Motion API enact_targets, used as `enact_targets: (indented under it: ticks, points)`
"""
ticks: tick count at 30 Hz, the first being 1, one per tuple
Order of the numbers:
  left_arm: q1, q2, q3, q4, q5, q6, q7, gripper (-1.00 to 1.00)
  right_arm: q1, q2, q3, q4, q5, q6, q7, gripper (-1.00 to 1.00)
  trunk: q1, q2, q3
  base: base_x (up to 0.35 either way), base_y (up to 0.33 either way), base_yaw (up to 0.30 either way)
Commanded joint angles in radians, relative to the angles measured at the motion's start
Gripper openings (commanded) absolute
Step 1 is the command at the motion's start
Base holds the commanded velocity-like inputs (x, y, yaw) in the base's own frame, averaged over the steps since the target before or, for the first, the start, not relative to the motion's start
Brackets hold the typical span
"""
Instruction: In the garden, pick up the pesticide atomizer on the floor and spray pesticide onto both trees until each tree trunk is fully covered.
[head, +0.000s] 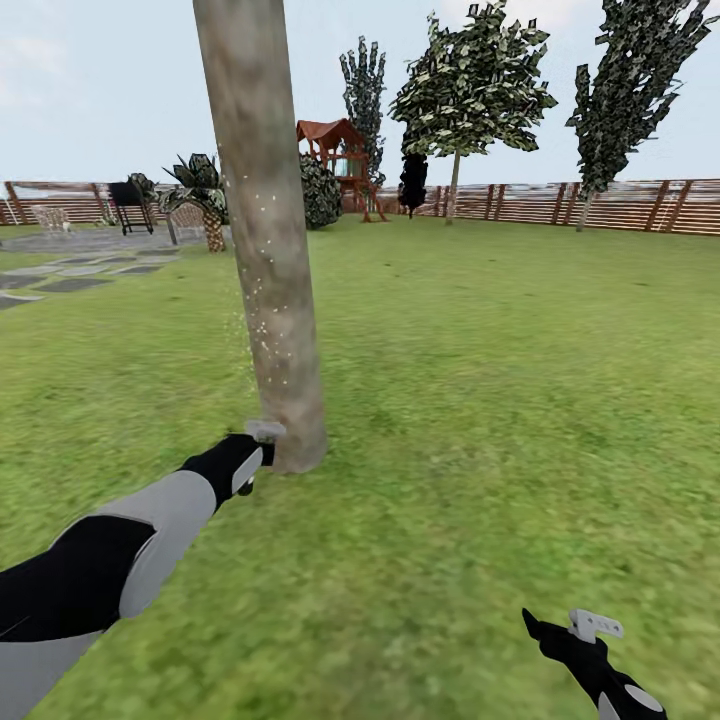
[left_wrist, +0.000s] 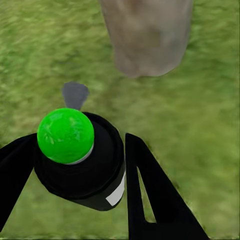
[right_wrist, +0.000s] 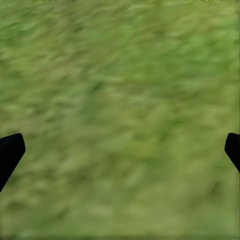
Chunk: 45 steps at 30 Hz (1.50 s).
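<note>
My left gripper (left_wrist: 80, 145) is shut on the pesticide atomizer (left_wrist: 80, 165), a small black bottle with a bright green round top (left_wrist: 65, 135) and a grey nozzle (left_wrist: 75, 94) pointing at the tree trunk's foot (left_wrist: 147, 37). In the head view the left gripper (head: 258, 452) sits low against the base of the thick mottled grey-brown tree trunk (head: 262, 230). White spray specks dot the trunk's left side. Low at the right, my right gripper (head: 562, 636) hangs open over the grass, its fingertips (right_wrist: 11, 150) wide apart with nothing between them.
Green lawn (head: 500, 380) spreads all around, ringed by a brown slat fence (head: 620, 205). A leafy tree (head: 470, 90), a dark narrow tree (head: 635, 80) and a wooden playset (head: 335, 150) stand far back. Paving stones (head: 70, 275), a palm-like plant (head: 200, 190) and a grill lie at the far left.
</note>
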Motion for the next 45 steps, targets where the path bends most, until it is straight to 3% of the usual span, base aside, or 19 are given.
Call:
enact_targets:
  ticks: [1,7,10,12,13,17,25,45]
  points:
    - [0.022,0.001,-0.003,-0.001,-0.004,-0.002,-0.001,-1.00,0.000,0.000,0.000,0.000,0.000,0.000,0.000,1.00,0.000,0.000,0.000,0.000,0.000,0.033]
    - [0.084,0.004,-0.001,-0.001,-0.003,-0.004,0.002,-1.00,0.000,0.000,0.000,0.001,0.000,0.001,0.000,1.00,0.000,0.000,0.000,0.037,-0.047,0.205]
    - [0.099,0.037,0.001,-0.002,0.005,-0.005,-0.001,-1.00,0.000,0.001,0.001,0.001,0.000,0.001,0.002,1.00,0.000,0.000,0.000,0.166,-0.220,0.258]
    - [0.105,0.048,0.003,-0.004,0.037,-0.008,-0.001,-1.00,0.000,0.002,0.002,0.002,0.000,0.001,0.002,1.00,0.000,0.000,0.000,0.217,-0.244,0.167]
    - [0.107,0.048,0.003,-0.005,0.058,-0.021,-0.002,-1.00,0.000,0.002,0.003,0.002,0.001,0.001,0.003,1.00,0.000,0.000,0.000,0.222,-0.246,0.068]
    - [0.109,0.041,0.002,-0.004,0.081,-0.071,-0.002,-1.00,0.000,0.002,0.003,0.002,0.001,0.001,0.007,1.00,0.000,0.000,0.000,0.200,-0.265,0.034]
    - [0.109,0.017,0.002,-0.004,0.083,-0.073,0.000,-1.00,0.000,0.003,0.004,0.003,0.002,0.001,0.002,1.00,0.000,0.000,0.000,-0.005,-0.315,0.216]
    - [0.109,0.016,0.002,-0.001,0.083,-0.073,0.000,-1.00,0.000,0.003,0.004,0.003,0.002,0.001,0.002,1.00,0.000,0.000,0.000,-0.034,-0.325,0.241]
